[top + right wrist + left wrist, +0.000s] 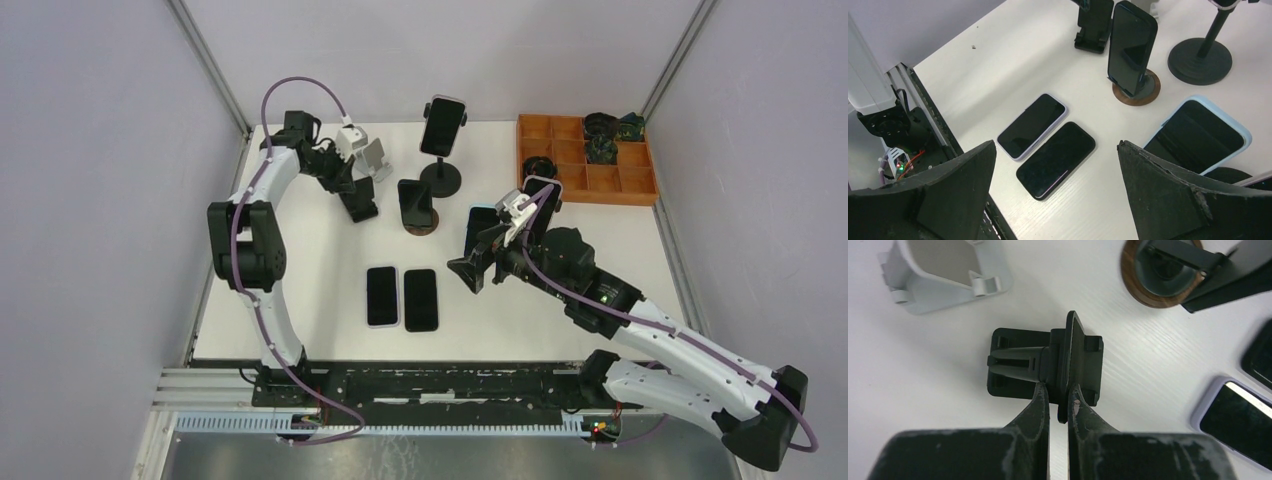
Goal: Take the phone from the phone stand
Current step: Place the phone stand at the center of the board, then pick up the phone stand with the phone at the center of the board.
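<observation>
Wide open, the right hand (1056, 145) faces the upright phone (1130, 47) on its wooden-base stand (1143, 95) ahead, while the left hand (1058, 397) clamps a black stand (1013, 362).

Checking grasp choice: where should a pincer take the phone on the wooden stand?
Probably take the phone by its long edges near the top, from above: it stands nearly upright, its bottom sits in the wooden stand, and its upper half is clear on both sides.
</observation>
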### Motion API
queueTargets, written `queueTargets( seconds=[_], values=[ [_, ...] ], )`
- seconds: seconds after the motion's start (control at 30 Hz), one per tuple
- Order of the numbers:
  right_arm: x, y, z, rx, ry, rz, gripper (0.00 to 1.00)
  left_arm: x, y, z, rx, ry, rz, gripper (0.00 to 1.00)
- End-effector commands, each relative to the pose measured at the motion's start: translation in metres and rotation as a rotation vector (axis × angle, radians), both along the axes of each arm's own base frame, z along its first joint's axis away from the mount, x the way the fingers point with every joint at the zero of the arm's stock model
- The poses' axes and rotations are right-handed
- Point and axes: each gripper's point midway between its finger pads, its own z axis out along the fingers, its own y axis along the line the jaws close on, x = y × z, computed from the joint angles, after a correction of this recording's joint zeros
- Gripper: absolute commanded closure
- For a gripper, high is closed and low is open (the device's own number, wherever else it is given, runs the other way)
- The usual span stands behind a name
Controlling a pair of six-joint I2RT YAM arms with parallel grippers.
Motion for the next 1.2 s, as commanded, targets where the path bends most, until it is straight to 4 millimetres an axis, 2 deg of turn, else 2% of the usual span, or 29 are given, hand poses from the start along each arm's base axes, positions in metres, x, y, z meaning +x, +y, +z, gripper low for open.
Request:
queueTargets(
  seconds=[0.0,0.2,0.23,0.3,0.33,0.37,0.43,0.5,0.53,0.6,0.77,0.9,1.03,1.17],
  values=[
    [0.004,-0.009,0.011,0.006,0.002,-0.047,0.02,0.042,0.006,0.026,-0.032,-0.112,0.057,0.98],
    [0.015,-0.014,0.014,-0.004,0.005,-0.077,0.02,0.058,0.009,0.01,-0.022,-0.109,0.079,0.98],
    [0.017,-0.012,0.015,-0.002,0.006,-0.073,0.02,0.06,0.02,0.007,-0.024,-0.106,0.102,0.98],
    [0.022,-0.009,0.017,-0.008,0.003,-0.071,0.02,0.064,0.025,0.005,-0.027,-0.111,0.12,0.98],
    [0.026,-0.008,0.015,-0.024,0.004,-0.075,0.02,0.067,0.026,0.005,-0.026,-0.118,0.129,0.95],
    [0.031,-0.007,0.013,-0.035,0.005,-0.082,0.02,0.069,0.027,0.006,-0.024,-0.124,0.14,0.85],
    [0.042,-0.006,0.015,-0.058,-0.004,-0.093,0.02,0.071,0.028,0.011,-0.03,-0.132,0.156,0.59],
    [0.059,-0.006,0.028,-0.068,-0.032,-0.114,0.02,0.067,0.028,0.022,-0.038,-0.142,0.159,0.29],
    [0.067,-0.005,0.034,-0.07,-0.041,-0.118,0.02,0.064,0.027,0.031,-0.045,-0.15,0.15,0.22],
    [0.085,-0.002,0.049,-0.051,-0.053,-0.113,0.02,0.056,0.026,0.052,-0.077,-0.168,0.139,0.02],
    [0.145,0.002,0.071,-0.032,-0.064,-0.15,0.02,0.032,0.026,0.113,-0.141,-0.231,0.142,0.0],
    [0.21,0.001,0.071,-0.043,-0.027,-0.218,0.02,0.012,0.026,0.149,-0.167,-0.252,0.185,0.0],
    [0.251,0.007,0.069,-0.01,-0.044,-0.23,0.02,-0.012,0.025,0.181,-0.191,-0.294,0.2,0.0],
    [0.281,0.001,0.064,-0.016,-0.034,-0.25,0.02,-0.031,0.027,0.201,-0.202,-0.332,0.249,0.0]
  ],
)
